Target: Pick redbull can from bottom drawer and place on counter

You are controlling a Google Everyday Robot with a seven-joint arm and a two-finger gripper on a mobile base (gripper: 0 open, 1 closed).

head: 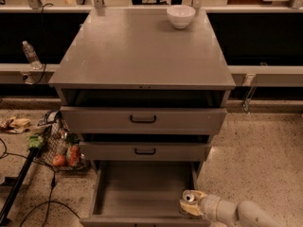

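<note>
1. Reaching in from the lower right, the arm (239,213) is cut off by the frame's corner, and only its pale forearm shows.
2. The claw (192,206) sits at the front right corner of the drawer (137,188), just beside the right wall. Its yellowish fingers (195,210) are clamped on the can (189,196) and hide the can's body, so only the silver top is seen.
3. The drawer's front edge is partly cropped by the bottom of the frame. Its grey floor lies open to the left of the can.
4. The upper drawers (143,119) overhang the drawer's rear and leave it in shadow.
5. The bench (137,51) carries a white bowl (181,16) near its far right edge, and the rest is open surface.
</note>
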